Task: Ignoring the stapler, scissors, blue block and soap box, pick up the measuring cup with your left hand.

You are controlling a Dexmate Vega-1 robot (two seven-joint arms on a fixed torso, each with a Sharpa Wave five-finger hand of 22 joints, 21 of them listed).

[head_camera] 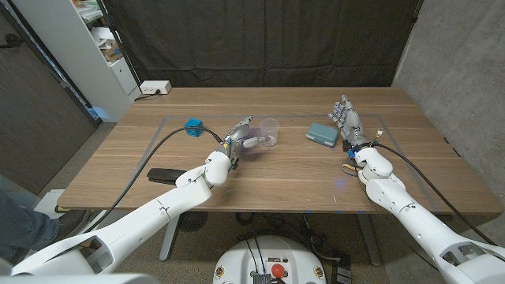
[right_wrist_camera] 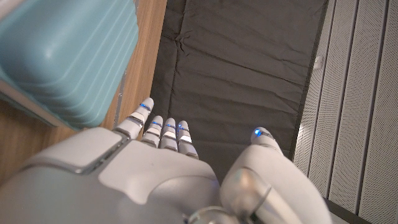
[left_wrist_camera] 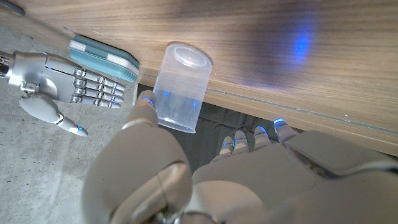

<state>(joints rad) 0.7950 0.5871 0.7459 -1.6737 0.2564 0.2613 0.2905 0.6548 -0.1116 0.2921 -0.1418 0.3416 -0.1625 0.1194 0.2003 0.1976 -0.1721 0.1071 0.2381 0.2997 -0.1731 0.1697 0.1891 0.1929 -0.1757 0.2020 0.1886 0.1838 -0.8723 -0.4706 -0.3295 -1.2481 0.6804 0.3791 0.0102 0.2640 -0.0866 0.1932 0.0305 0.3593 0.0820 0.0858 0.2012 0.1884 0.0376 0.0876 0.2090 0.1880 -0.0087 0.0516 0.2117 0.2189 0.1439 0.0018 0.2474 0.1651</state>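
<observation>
Your left robot hand [head_camera: 241,136] is right at the measuring cup [head_camera: 269,131], fingers apart and holding nothing yet. In the left wrist view the thumb tip [left_wrist_camera: 145,101] sits just beside the cup's wall, and the other fingertips [left_wrist_camera: 260,133] are off to the far side w/ a gap between. The cup stands upright on the tabletop [head_camera: 260,181], mid-table, between the blue block [head_camera: 193,126] and the soap box [head_camera: 322,134].

To do this well: push in a bit more so the cup sits between thumb and fingers, then close slowly. It's clear, light plastic, prob tips easy, so don't nudge it w/ the thumb first. Squeeze around mid-wall, then lift straight.

Left arm is stretched fwd from the near-left corner. Right robot hand [head_camera: 348,122] waits beside the soap box, fingers extended, holding nothing.
</observation>
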